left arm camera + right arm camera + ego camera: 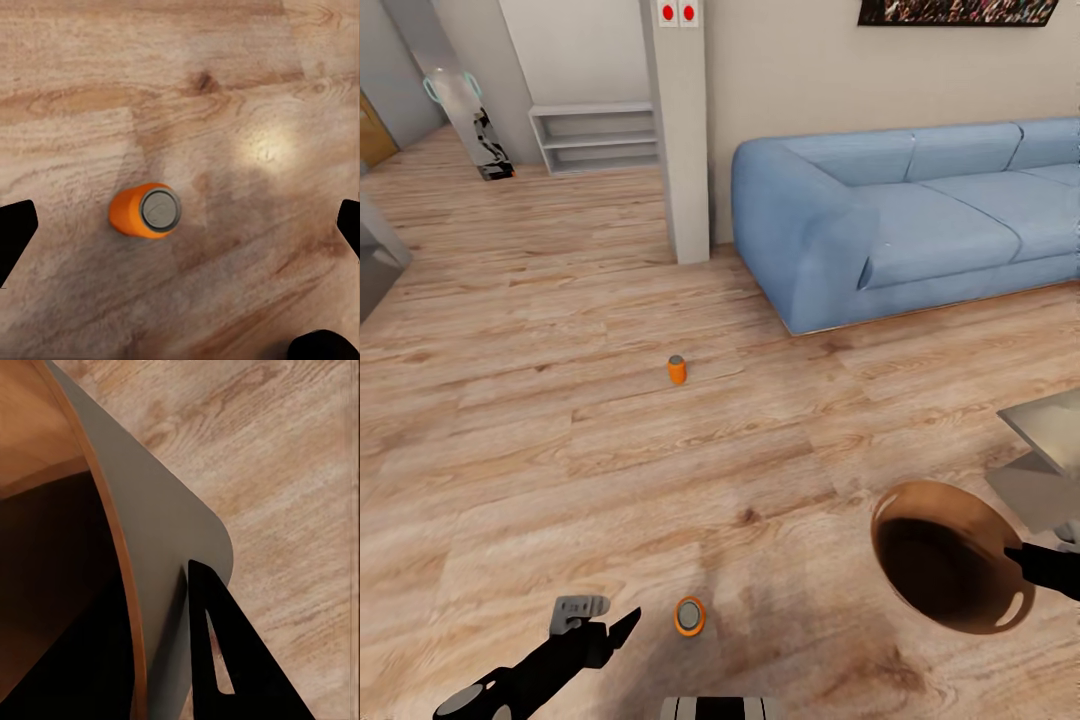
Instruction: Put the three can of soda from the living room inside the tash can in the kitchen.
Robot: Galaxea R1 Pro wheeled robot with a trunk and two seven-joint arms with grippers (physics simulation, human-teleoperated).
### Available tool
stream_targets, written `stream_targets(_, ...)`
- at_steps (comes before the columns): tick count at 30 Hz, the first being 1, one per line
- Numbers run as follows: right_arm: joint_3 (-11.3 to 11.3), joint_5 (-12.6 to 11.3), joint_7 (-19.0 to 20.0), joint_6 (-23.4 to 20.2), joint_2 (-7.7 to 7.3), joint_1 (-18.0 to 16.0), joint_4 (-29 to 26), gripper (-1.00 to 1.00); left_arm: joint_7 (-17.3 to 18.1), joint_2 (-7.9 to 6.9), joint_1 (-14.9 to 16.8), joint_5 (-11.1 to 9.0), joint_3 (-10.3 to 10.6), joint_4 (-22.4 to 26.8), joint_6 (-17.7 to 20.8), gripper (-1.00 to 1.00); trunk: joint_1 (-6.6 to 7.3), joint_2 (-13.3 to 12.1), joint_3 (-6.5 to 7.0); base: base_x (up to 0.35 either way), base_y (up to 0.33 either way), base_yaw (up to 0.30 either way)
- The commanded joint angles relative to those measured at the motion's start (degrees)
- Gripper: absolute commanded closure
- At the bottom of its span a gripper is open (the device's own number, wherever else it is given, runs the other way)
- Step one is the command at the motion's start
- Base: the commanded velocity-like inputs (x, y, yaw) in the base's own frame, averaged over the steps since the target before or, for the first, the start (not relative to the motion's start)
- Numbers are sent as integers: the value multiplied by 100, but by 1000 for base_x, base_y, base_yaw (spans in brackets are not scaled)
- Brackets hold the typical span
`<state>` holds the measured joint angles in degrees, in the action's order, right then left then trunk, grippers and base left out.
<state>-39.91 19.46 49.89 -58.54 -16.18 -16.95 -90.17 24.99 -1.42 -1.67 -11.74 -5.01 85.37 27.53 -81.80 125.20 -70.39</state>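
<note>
Head view: one orange soda can (690, 616) stands on the wood floor (510, 420) beside the left gripper (600, 628); a second can (677, 370) stands farther off, before the blue sofa (920, 215). The right gripper (1028, 562) holds the trash can (950, 556) by its rim.

Left wrist view: the near can (147, 211) sits between wide-spread fingers (15, 229), untouched.

Right wrist view: one finger (232, 660) lies against the bin wall (161, 540), clamped.

Bright, even simulated light, slightly soft throughout. A pale glare spot shines on the wood floor (266, 146) beside a faint shadow. The tash can (950, 556) has a dark, shaded interior.
</note>
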Motion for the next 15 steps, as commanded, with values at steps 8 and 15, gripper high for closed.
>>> stream_targets(8, 0, -48, 12, -17, -3, -2, -1, 100, -1, -3, 0, 6, 7, -3, -42, -100, 0, 0, 0, -66, -255, 0)
stream_targets(15, 0, -48, 12, -17, -8, -2, -1, 100, -4, 8, 0, 10, 15, -3, -58, -100, 0, 0, 0, -1, -18, 0)
